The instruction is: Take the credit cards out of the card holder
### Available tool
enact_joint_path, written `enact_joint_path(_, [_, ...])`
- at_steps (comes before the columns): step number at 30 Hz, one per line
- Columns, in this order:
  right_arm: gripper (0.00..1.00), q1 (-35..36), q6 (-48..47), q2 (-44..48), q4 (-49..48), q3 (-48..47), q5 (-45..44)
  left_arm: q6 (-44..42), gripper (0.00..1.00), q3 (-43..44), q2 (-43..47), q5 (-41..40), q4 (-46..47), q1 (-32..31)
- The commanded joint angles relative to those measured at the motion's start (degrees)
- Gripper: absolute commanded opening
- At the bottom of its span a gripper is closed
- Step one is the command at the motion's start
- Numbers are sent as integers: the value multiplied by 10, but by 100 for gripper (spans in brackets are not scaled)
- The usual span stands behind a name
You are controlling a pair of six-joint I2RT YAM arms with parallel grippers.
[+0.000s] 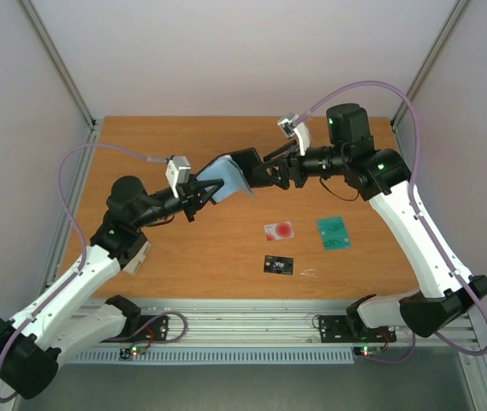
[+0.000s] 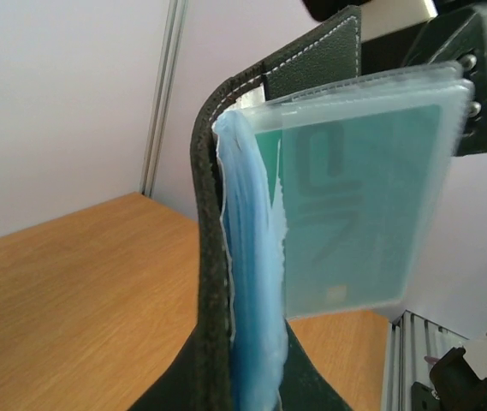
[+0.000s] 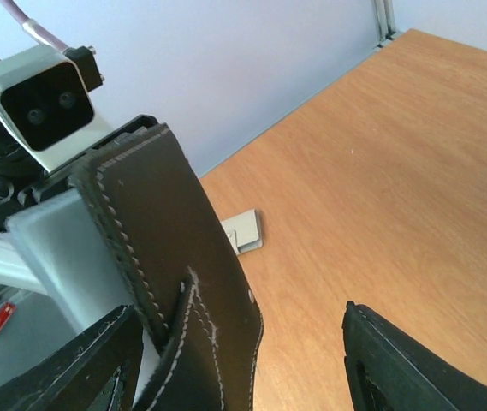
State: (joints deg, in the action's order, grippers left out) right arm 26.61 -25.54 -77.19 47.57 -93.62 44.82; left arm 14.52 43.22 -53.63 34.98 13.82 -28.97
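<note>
The left arm's jaws (image 1: 197, 193) are closed tight on the card holder (image 1: 226, 178), holding it up off the tabletop (image 1: 183, 248) near the middle of the far half. The holder hangs open: its black stitched cover curves round on one side, and the pale blue plastic sleeves fan out from the spine. In the left wrist view one clear sleeve stands apart from the rest with a teal-green card (image 2: 354, 197) inside it.

The right arm's jaws (image 1: 262, 171) stand wide at the other end of the holder. The right wrist view shows the black cover flap between the two fingers, close to one of them and with a clear gap to the other, so they are not clamped on it.

Three cards lie flat on the tabletop, nearer the arms' bases and apart from one another: a whitish card with a red spot (image 1: 279, 229), a teal-green one (image 1: 334, 231) to its right, and a black card (image 1: 279, 266) just in front of the whitish one.
</note>
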Motion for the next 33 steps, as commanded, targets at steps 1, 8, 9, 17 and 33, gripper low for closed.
enact_joint_path(1, [64, -3, 24, -13, -21, -1, 33, -9, 0, 36, 4, 9, 33, -1])
enact_joint_path(8, [69, 25, 40, -8, -48, 26, 5, 17, 0, 57, 0, -76, -40, -8])
enact_joint_path(9, [74, 40, 41, -5, -51, 32, -23, 20, 0, 63, -1, -92, -52, -9])
enact_joint_path(17, [98, 115, 76, 26, -114, 75, -237, 54, 0, 63, -7, -126, -80, -15])
enact_joint_path(33, [9, 154, 49, -1, -96, 35, -359, 57, 0, 43, 8, -67, -33, -16])
